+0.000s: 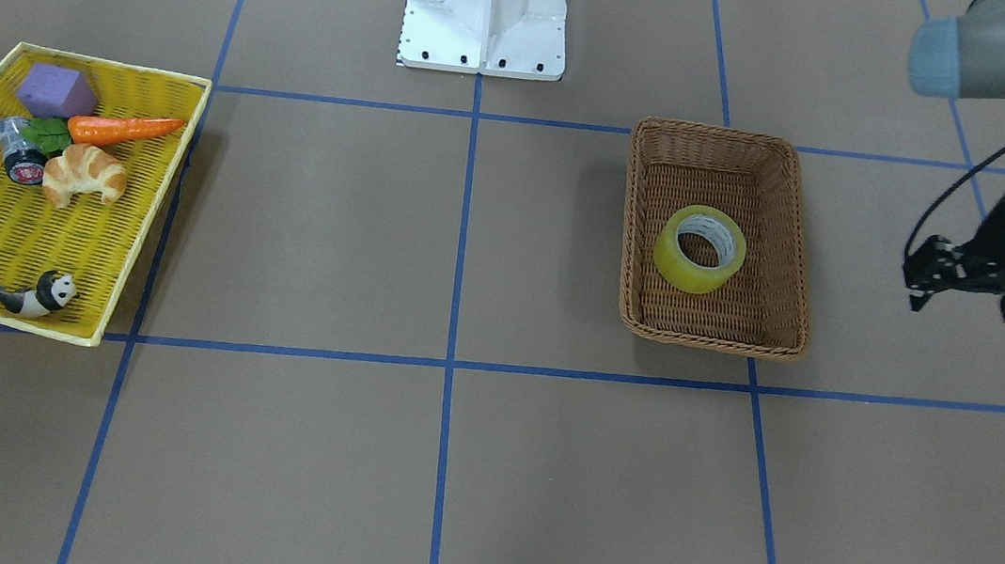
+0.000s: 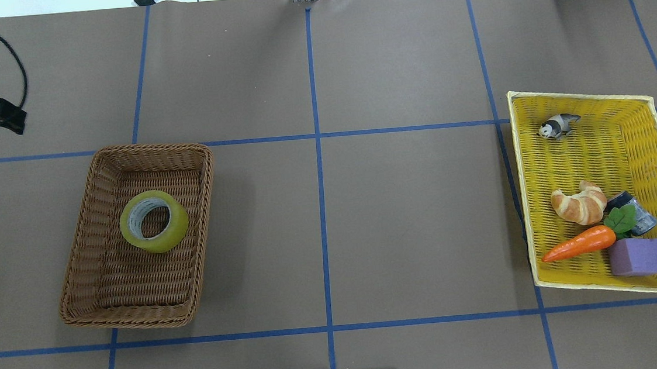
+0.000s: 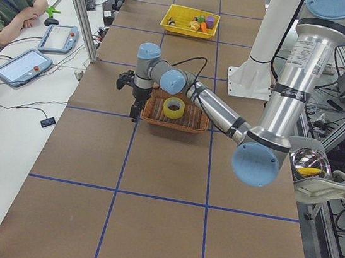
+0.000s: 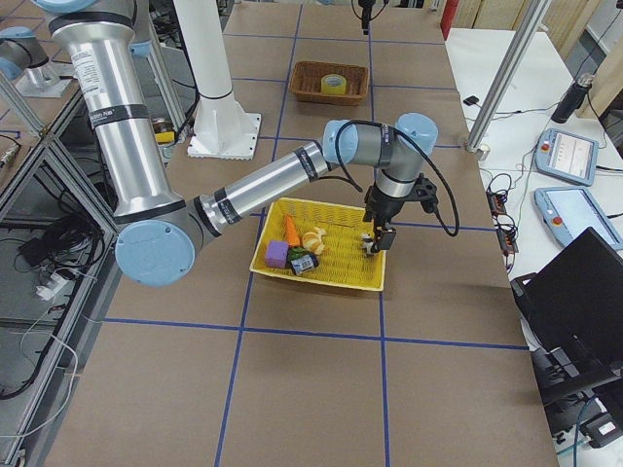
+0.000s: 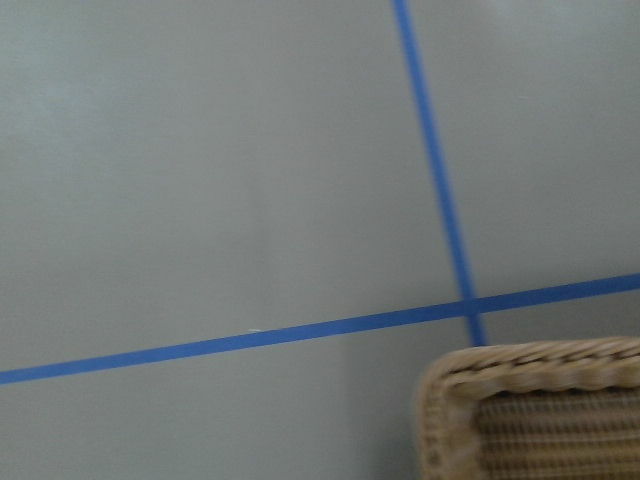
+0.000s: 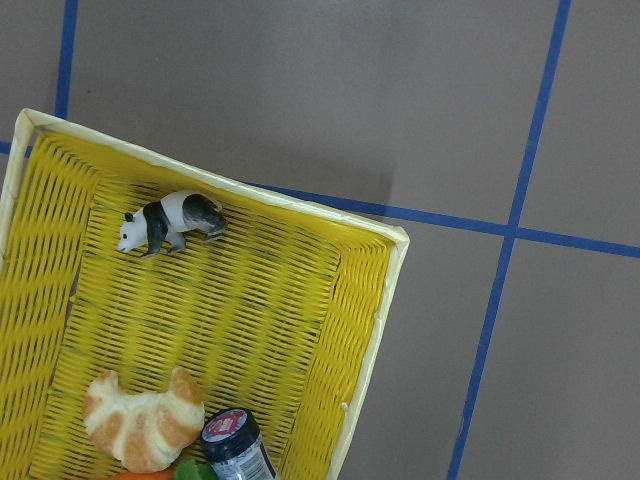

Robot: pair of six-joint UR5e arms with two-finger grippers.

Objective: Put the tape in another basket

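Observation:
The yellowish-green tape roll [image 1: 682,267] lies flat inside the brown wicker basket [image 1: 727,136]. Both also show in the overhead view, the tape [image 2: 172,231] near the middle of the basket [image 2: 149,147]. My left gripper [image 1: 914,283] hangs above the bare table, beyond the basket's outer side. It looks open and holds nothing. Its wrist view shows only a corner of the basket rim [image 5: 530,365]. My right gripper [image 4: 376,241] shows only in the exterior right view, above the yellow tray's far end. It is open.
The shallow yellow tray [image 2: 595,146] on the other side holds a panda figure [image 2: 558,126], a croissant [image 2: 578,203], a carrot [image 2: 579,243], a purple block [image 2: 637,257] and a small jar [image 2: 635,213]. The robot's white base [image 1: 487,6] stands at the table's edge.

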